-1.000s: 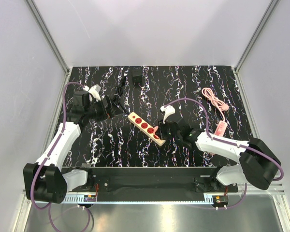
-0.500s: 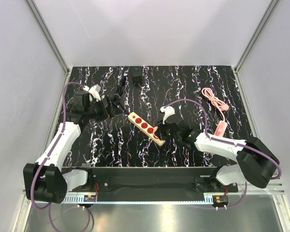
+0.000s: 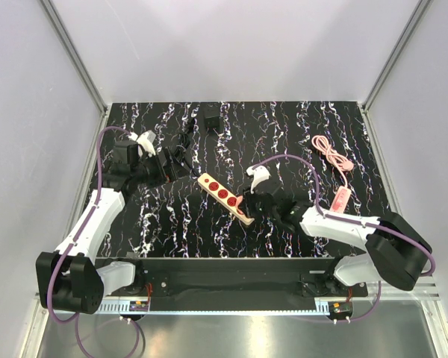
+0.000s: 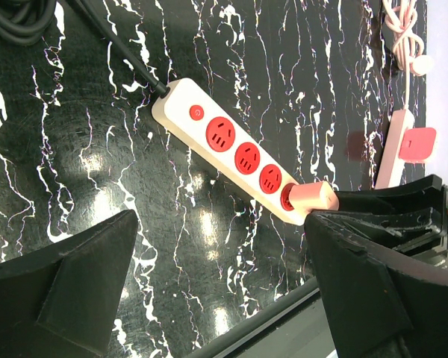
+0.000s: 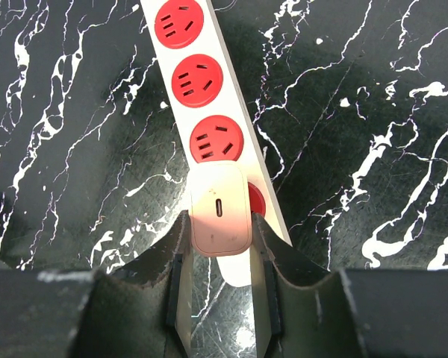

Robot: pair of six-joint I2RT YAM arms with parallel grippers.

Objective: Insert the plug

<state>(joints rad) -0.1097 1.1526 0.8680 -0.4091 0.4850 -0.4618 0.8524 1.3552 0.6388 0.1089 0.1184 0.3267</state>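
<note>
1. One pale pink plug is clamped between the fingers of my right tool, at the near end of the cream power strip.
2. It covers the last red socket. I cannot tell whether its pins are fully home.
3. The strip's long axis runs away from this tool, toward the far left, so I judge the push goes straight into that end socket.
4. My left tool is wide open and empty, well apart beyond the strip's cord end, so the right arm is nearer.
</note>
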